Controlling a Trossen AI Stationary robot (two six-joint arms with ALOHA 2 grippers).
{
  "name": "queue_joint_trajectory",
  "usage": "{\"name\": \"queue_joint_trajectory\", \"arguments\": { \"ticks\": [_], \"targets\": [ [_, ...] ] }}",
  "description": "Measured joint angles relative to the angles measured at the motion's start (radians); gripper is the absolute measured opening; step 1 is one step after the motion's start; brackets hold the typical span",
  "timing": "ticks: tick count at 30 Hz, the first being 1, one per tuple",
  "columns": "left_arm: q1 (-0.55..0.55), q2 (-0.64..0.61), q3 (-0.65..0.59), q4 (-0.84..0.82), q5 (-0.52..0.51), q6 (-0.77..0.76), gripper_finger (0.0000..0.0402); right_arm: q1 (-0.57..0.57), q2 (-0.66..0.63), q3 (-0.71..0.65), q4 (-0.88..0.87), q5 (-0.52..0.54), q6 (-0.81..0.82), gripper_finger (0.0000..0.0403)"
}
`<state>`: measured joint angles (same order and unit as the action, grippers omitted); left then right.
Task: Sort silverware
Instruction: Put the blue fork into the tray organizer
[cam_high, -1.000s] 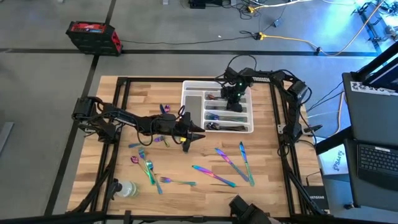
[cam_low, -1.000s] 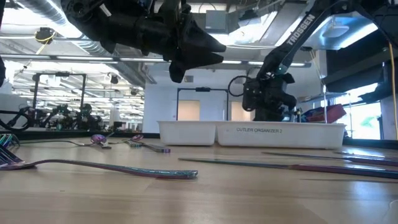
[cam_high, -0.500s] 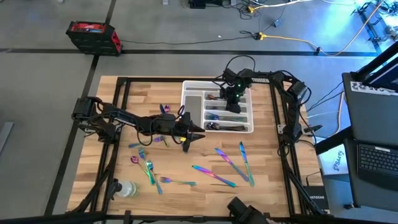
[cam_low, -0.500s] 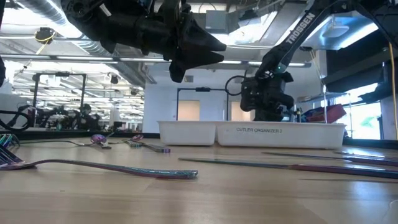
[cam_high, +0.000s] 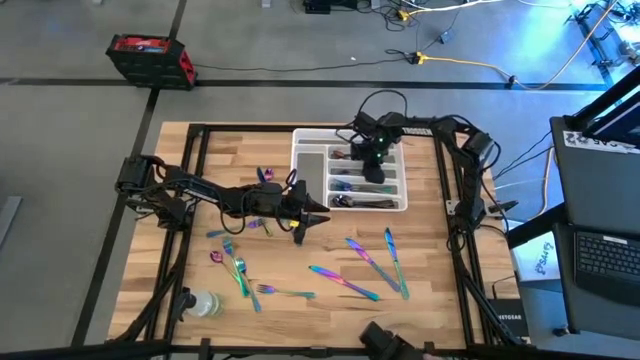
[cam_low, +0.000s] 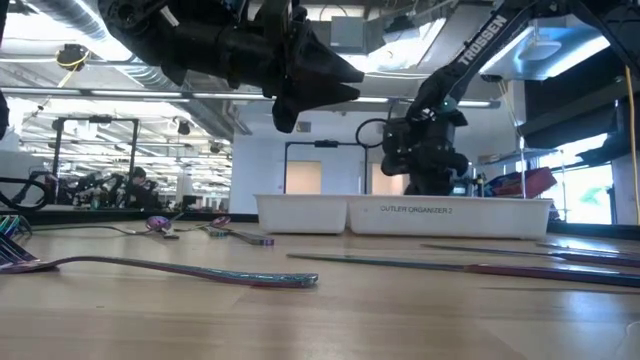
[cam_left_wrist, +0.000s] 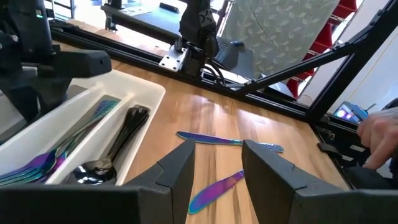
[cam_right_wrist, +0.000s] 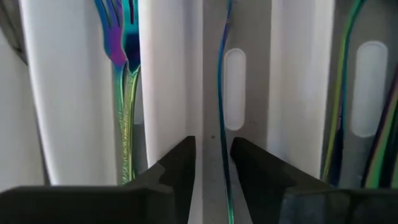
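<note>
The white compartmented tray (cam_high: 348, 172) stands at the table's far middle and holds several iridescent pieces: forks (cam_right_wrist: 121, 50) in one slot, dark spoons (cam_left_wrist: 118, 134) in another. My right gripper (cam_right_wrist: 211, 165) points down into the tray, open. A slim piece on edge (cam_right_wrist: 220, 93) lies along the slot under it and runs between its fingers. My left gripper (cam_left_wrist: 217, 165) hovers open over the table's middle (cam_high: 318, 218), with nothing in it. Loose knives (cam_high: 365, 255) lie near right, and forks and spoons (cam_high: 238, 268) lie near left.
A clear bottle (cam_high: 203, 303) lies at the near left corner. More silverware (cam_high: 265, 175) lies left of the tray. A black frame borders the table. A person's hand (cam_left_wrist: 379, 127) shows beyond the near edge, by the near right corner.
My right gripper has turned a little over the tray, its wrist swinging slightly toward the table's left. My left arm has kept still.
</note>
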<state>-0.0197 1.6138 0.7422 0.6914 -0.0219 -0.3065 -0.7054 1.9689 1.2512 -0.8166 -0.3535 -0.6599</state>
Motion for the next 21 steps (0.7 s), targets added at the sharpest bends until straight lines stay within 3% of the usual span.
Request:
{"name": "queue_joint_trajectory", "arguments": {
  "ticks": [9,21],
  "targets": [
    [0.0,0.0,0.0,-0.002,0.0,-0.005,0.0119,0.1,-0.003,0.03,0.026,0.207,-0.018,0.009],
    [-0.003,0.0,0.0,-0.003,0.0,-0.012,0.0119,0.136,-0.019,0.029,0.02,0.23,0.035,0.0043]
  ]
}}
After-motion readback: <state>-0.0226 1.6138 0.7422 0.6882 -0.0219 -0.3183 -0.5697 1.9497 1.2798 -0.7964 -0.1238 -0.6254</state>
